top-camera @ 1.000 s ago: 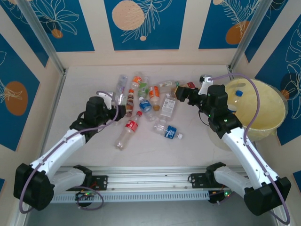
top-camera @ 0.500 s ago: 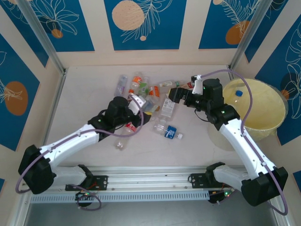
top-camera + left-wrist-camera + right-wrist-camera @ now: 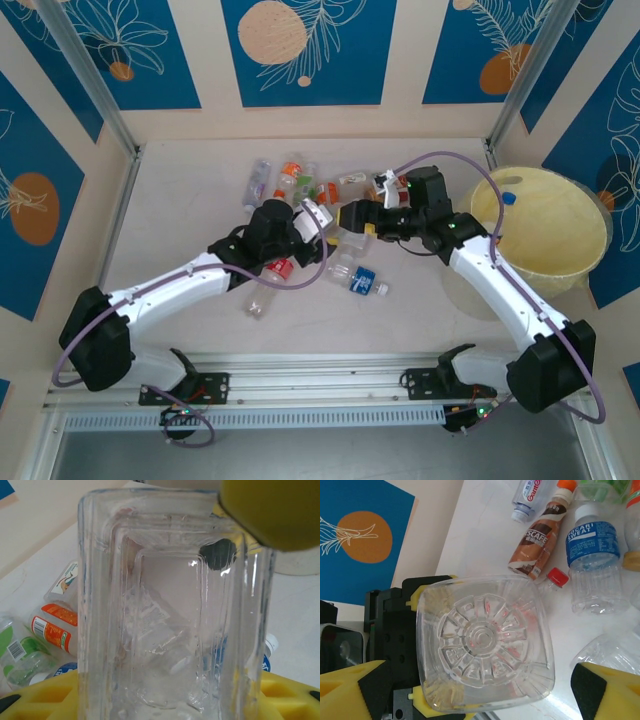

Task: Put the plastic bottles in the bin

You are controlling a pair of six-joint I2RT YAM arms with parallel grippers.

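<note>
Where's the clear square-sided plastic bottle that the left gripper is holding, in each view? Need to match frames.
Top external: clear square-sided plastic bottle mid-table, at the tip of the left gripper.
Left wrist: close up, spanning the middle.
Right wrist: ribbed base facing the camera, centre-left.
Shared landmark: the left gripper clamped on it.

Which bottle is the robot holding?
The clear square bottle, pinched between the pads of the left gripper. Most of the other bottles lie loose on the table.
</note>
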